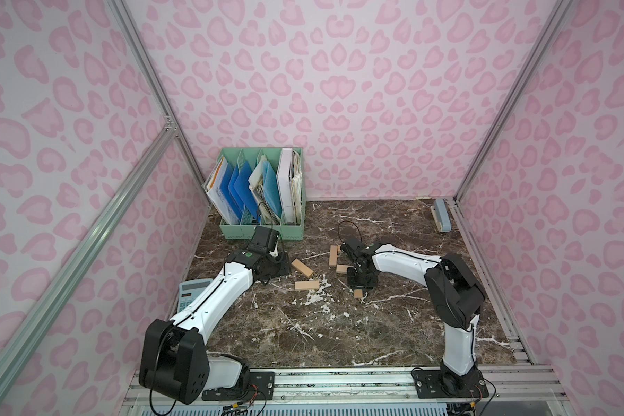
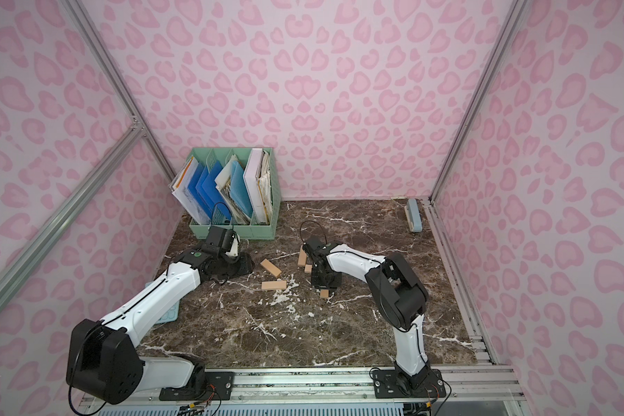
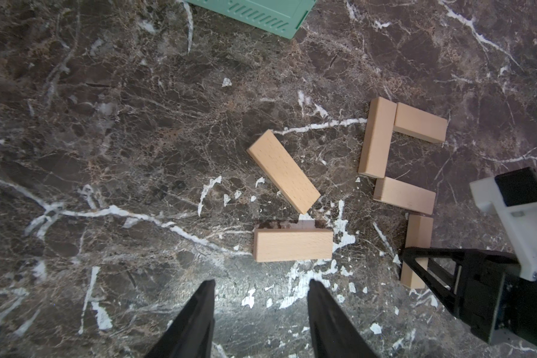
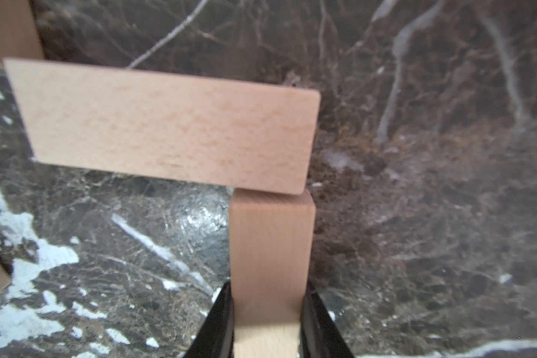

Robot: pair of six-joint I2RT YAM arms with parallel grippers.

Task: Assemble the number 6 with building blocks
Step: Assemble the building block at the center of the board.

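The right tool [image 4: 267, 288] pinches a tan plank [image 4: 270, 241] across its narrow width, butting the plank's far end against the long edge of the middle bar [image 4: 168, 127] so the two meet at a square corner. The plank already rests on the marble tabletop [image 1: 339, 342]. The grip sits around the plank's middle, apparently to keep the fingers clear of the joint. The number 6 [image 3: 403, 195] stands about two-thirds built at mid-tabletop: an upright plank [image 3: 377, 138], a top bar [image 3: 420, 122] touching it, the middle bar below, and the pinched piece forming the lower right side. Two loose pieces wait just beside the figure, a diagonal block [image 3: 282, 175] and a level block [image 3: 293, 245], likely destined for the lower left side and the base. The left tool [image 3: 261, 283] hovers with fingers spread and empty near the level block, well placed to take it. Room is generous: bare marble lies toward the arms' bases. The green file organiser [image 1: 263, 230], the calculator [image 1: 191, 291] at the left edge and the grey-blue bar [image 1: 442, 214] in the far right corner all sit well apart from the figure. The tightest spot looks to be the open lower left of the digit, where both arms could crowd.
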